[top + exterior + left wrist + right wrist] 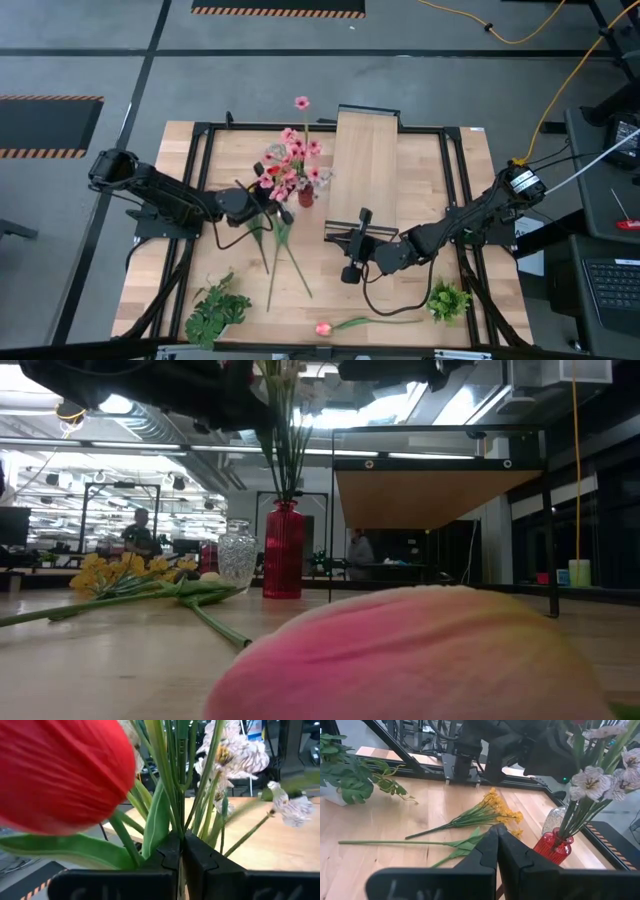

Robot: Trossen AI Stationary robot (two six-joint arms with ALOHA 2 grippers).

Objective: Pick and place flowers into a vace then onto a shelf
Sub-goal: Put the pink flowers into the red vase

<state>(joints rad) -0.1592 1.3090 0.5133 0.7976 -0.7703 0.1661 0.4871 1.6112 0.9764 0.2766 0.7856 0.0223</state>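
A: Where's there room? Pink tulip lies at the table's near edge; shelf sits at the far edge, top bare.

B: Left gripper is clenched by the red vase bouquet. Right gripper clenched, empty, mid-table. Two leafy bunches, one glass vase, yellow daisies lying flat.

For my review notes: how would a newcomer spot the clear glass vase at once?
On the light wooden tabletop, find the tall red ribbed vase holding flower stems. The small clear cut-glass vase stands beside it, by the yellow flowers. It is shorter, colourless and empty.
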